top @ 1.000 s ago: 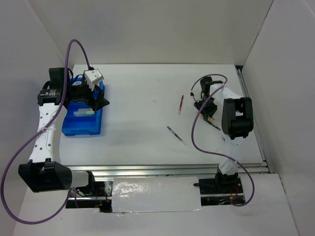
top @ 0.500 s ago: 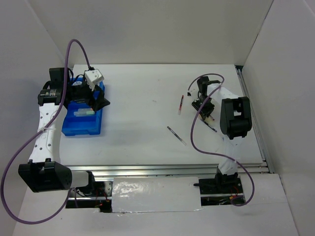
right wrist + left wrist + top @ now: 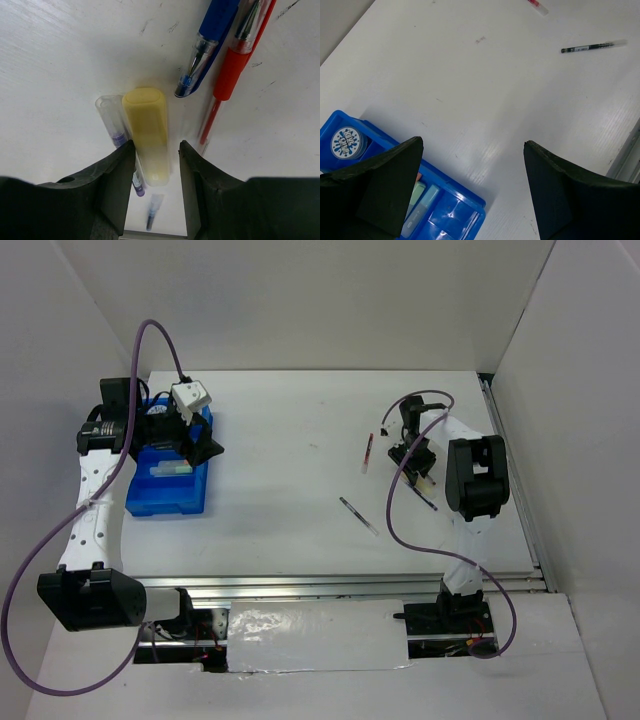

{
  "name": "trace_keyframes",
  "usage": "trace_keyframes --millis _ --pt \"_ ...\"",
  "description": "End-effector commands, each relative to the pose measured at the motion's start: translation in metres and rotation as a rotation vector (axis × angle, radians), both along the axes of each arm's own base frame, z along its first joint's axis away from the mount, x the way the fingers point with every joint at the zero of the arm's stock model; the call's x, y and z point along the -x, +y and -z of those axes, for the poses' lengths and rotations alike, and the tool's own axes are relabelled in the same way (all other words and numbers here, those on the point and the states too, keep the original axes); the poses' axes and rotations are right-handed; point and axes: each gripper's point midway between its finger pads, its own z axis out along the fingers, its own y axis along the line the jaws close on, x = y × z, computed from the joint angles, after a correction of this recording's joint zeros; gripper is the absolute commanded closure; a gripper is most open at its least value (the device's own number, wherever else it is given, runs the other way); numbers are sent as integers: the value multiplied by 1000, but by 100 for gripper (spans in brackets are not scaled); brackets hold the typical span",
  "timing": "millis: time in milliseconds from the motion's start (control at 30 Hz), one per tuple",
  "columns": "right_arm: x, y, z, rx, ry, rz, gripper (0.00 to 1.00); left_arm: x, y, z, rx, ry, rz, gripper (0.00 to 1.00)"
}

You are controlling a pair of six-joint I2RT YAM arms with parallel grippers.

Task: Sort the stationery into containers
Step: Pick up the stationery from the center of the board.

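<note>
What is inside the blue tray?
A round blue-patterned tape roll sits in one compartment of the blue tray. Pale highlighters lie in another. The left gripper covers the rest, so what else is there cannot be seen.

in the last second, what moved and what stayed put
The right gripper edged slightly left; its fingers straddle the yellow highlighter, not visibly clamped. The left gripper, blue tray, red pen and dark pen stayed put.
</note>
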Motion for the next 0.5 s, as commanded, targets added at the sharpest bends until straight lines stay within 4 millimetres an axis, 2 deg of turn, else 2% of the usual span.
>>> trace_keyframes --millis 0,200,333,467 --pt "-9 5 2 -7 -18 -2 53 2 -8 -9 30 -34 37 6" --pt "-8 7 0 -14 -18 -13 64 0 -10 -15 49 -31 35 6" --pt "-8 9 -5 -18 -23 -14 78 -1 -8 -15 45 -36 26 6" --pt "-12 13 -27 -30 -64 -17 83 -3 -6 -20 49 -57 3 6"
